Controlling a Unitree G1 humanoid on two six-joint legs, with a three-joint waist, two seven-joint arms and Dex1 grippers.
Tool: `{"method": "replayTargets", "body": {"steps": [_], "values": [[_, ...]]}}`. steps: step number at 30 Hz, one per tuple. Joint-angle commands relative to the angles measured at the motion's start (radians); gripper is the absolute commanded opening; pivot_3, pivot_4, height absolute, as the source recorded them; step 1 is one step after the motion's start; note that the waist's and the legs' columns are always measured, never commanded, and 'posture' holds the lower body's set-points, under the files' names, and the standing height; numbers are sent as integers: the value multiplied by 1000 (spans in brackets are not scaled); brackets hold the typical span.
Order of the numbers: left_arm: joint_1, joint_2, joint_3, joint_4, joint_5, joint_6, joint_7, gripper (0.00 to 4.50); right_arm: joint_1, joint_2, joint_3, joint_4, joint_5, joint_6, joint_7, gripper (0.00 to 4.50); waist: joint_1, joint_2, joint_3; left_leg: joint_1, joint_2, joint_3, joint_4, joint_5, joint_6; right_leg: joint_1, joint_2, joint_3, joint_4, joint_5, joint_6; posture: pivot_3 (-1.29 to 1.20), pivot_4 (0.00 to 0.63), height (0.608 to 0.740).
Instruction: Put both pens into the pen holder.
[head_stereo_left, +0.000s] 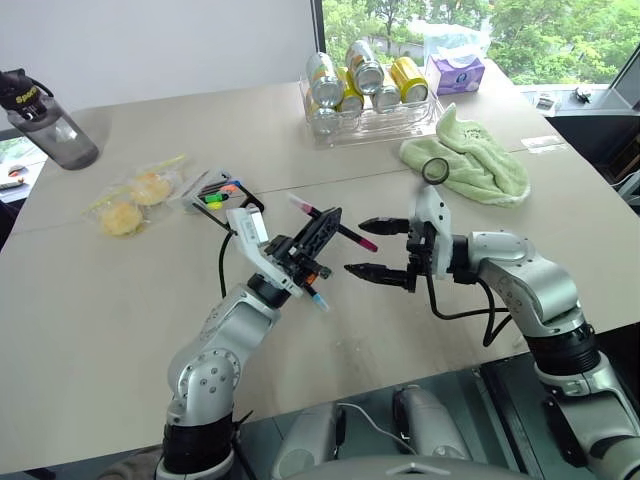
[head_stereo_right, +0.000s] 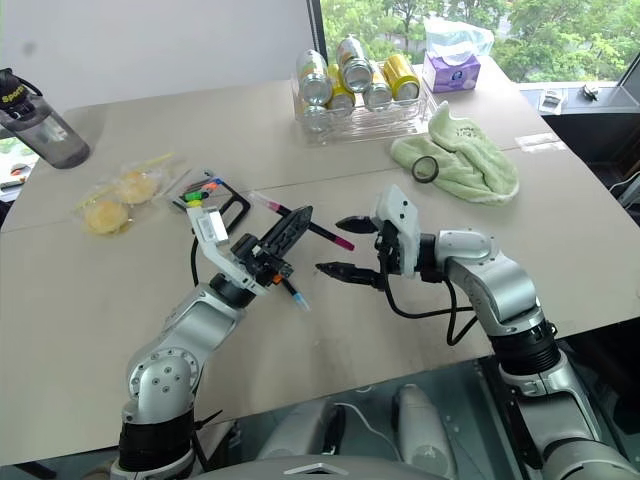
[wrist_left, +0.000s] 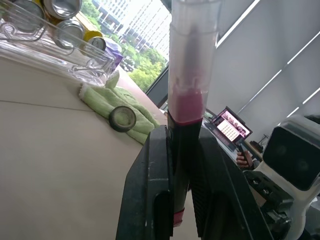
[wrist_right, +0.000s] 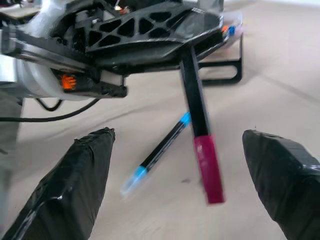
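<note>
While neither pen is in the holder yet, one is gripped.
left fingers: left gripper (head_stereo_left: 318, 237) clamped on pink pen (head_stereo_left: 352, 236) mid-barrel, held above the bench
right fingers: right gripper (head_stereo_left: 378, 247) spread wide, empty, just beside the pink cap
blue pen: (wrist_right: 161, 150) lying flat on bench (head_stereo_left: 120, 320) under the left gripper
holder: (head_stereo_left: 222, 193) behind the left arm, marker ends showing
left to do: both pens
materials: slim hard plastic barrels, glossy caps; holder dark see-through box, black rim; bench matte beige

Blue pen (head_stereo_left: 317, 296) — partly behind left gripper (head_stereo_left: 318, 238)
</note>
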Motion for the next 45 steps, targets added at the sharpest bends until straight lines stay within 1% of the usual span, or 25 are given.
{"method": "replayTargets", "body": {"steps": [1,4,8,10,13,16,17,20,23,28,33,39,45], "values": [[-19,43,-3,-24,107,-59,-29,0,16,-40,-70,-21,13,-44,-1,4448,1,0,0,0,0,0,0,0,0,0,0,0,0,0,0,0,150,739],[-32,95,-21,-31,208,-90,-49,0,29,-58,-129,-7,42,-70,3,4448,1,0,0,0,0,0,0,0,0,0,0,0,0,0,0,0,150,739],[-93,218,-68,-43,405,-133,-75,0,105,-136,-229,-14,76,-138,71,4448,8,0,0,0,0,0,0,0,0,0,0,-1,-1,0,0,0,150,739],[-128,279,-82,-27,562,-196,-49,0,143,-166,-294,-17,105,-182,103,4448,9,0,0,-1,0,-1,-1,0,0,0,0,-1,-2,0,0,0,150,739],[-131,332,-98,17,754,-274,-5,0,160,-186,-352,-19,164,-189,129,4448,5,0,0,0,0,1,-2,0,0,0,0,0,-2,0,0,0,150,739],[-129,457,-148,75,1050,-411,26,0,148,-185,-406,-16,251,-158,135,4448,-1,-1,0,2,1,2,-4,0,0,0,0,2,-2,0,0,0,150,739],[-138,486,-156,84,1118,-432,38,0,144,-185,-412,-17,275,-145,135,4448,-1,-1,1,2,1,2,-4,0,0,0,1,2,-2,0,0,0,150,739],[-152,524,-167,109,1246,-468,60,0,137,-180,-421,-28,341,-109,128,4448,4,-1,1,2,1,2,-5,0,0,0,0,1,-2,0,0,0,150,739],[-149,516,-166,126,1310,-487,65,0,132,-181,-417,-36,365,-102,119,4448,9,-1,1,1,0,2,-5,0,1,0,-1,1,-4,0,0,0,150,739],[-143,497,-160,141,1367,-478,47,0,125,-184,-408,-28,344,-128,105,4448,11,-1,1,-1,1,0,-5,0,1,-1,-1,0,-4,0,0,0,150,739],[-127,472,-125,167,1362,-468,38,0,120,-189,-384,-6,273,-173,86,4448,10,-1,1,-1,1,1,-5,0,1,-1,-1,0,-4,0,0,0,150,739],[-126,473,-86,195,1372,-486,36,0,115,-179,-381,1,254,-206,76,4448,11,-1,1,-1,1,0,-5,0,1,-1,-1,0,-4,0,0,0,150,739],[-119,471,-77,188,1401,-494,35,0,125,-187,-370,2,233,-231,84,4448,11,-1,0,-1,1,0,-5,0,1,-1,-1,-1,-4,0,0,0,150,739]]}}
